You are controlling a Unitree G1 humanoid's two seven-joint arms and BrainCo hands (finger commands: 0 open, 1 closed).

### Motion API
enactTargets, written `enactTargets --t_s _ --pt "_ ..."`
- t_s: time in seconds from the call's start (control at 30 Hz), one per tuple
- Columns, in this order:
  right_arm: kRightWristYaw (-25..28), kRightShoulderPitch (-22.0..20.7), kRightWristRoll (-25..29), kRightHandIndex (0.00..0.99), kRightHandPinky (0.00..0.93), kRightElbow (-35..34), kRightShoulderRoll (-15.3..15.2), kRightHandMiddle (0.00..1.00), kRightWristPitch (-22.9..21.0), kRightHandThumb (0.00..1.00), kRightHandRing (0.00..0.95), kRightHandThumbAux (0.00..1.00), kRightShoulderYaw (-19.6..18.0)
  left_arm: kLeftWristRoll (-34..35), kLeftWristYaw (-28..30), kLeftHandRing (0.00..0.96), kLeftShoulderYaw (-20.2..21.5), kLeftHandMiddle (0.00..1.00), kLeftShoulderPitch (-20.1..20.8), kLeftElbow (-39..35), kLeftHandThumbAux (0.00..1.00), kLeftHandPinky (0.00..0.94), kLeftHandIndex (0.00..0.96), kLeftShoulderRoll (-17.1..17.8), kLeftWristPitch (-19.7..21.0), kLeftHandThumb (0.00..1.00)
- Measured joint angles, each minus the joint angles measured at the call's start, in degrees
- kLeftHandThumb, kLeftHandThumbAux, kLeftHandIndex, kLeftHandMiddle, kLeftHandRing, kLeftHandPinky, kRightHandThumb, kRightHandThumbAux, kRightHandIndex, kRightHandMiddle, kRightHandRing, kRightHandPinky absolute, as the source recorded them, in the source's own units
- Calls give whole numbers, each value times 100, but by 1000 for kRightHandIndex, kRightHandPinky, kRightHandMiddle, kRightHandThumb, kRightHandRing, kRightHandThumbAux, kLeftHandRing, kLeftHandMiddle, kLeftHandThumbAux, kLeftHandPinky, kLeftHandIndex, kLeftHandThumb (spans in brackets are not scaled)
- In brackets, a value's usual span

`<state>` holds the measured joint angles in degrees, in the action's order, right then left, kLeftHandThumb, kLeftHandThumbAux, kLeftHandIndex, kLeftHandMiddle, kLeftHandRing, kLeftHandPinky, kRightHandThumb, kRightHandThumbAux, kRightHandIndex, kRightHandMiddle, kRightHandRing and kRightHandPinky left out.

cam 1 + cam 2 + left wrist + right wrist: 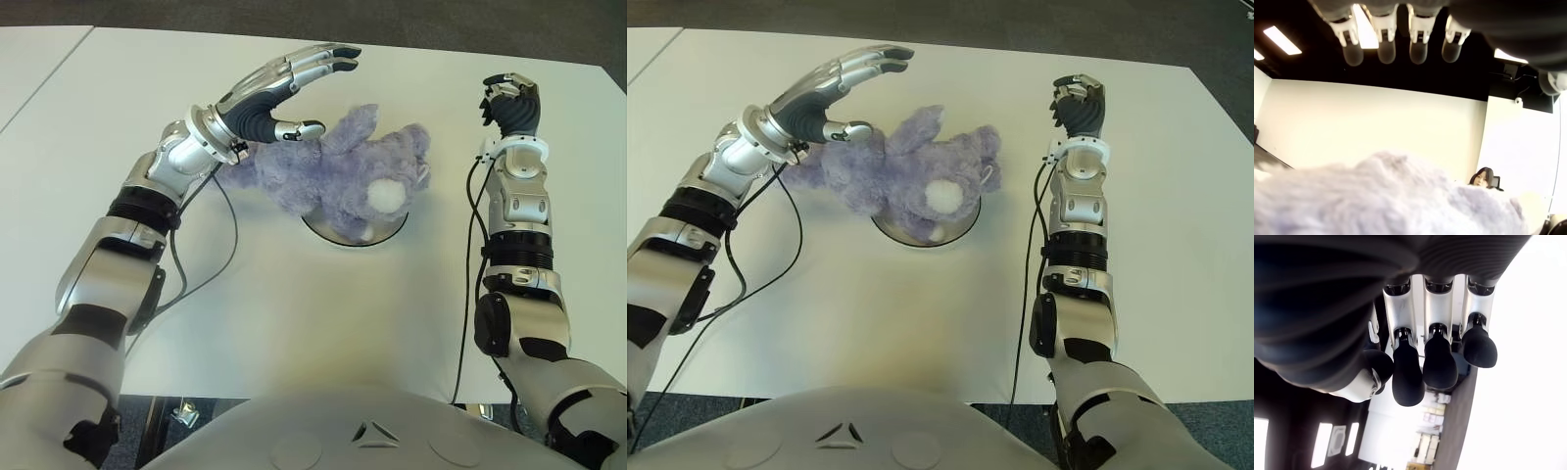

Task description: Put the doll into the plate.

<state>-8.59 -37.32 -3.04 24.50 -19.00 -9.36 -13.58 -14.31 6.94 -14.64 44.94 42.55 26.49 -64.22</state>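
Note:
A purple plush doll [338, 176] lies across the plate [390, 230], covering most of it; only the plate's near rim shows. Part of the doll's body hangs off the plate's left side onto the table. My left hand [294, 83] hovers just above and left of the doll, fingers stretched out and holding nothing; its thumb is close to the doll's fur. In the left wrist view the doll's fur [1386, 200] fills the lower part below the extended fingertips [1386, 46]. My right hand [509, 103] is raised to the right of the doll, fingers curled, empty.
The white table [294, 313] spreads around the plate. Black cables [230, 235] run from each forearm down toward the table's near edge. A person sits in the room's background in the left wrist view [1483, 177].

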Motion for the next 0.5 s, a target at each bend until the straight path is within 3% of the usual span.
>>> enactTargets --t_s 0.5 --pt "-33 -13 0 436 747 129 -1 722 92 715 738 715 47 -30 -231 0 506 0 -62 -15 108 0 0 -140 572 363"
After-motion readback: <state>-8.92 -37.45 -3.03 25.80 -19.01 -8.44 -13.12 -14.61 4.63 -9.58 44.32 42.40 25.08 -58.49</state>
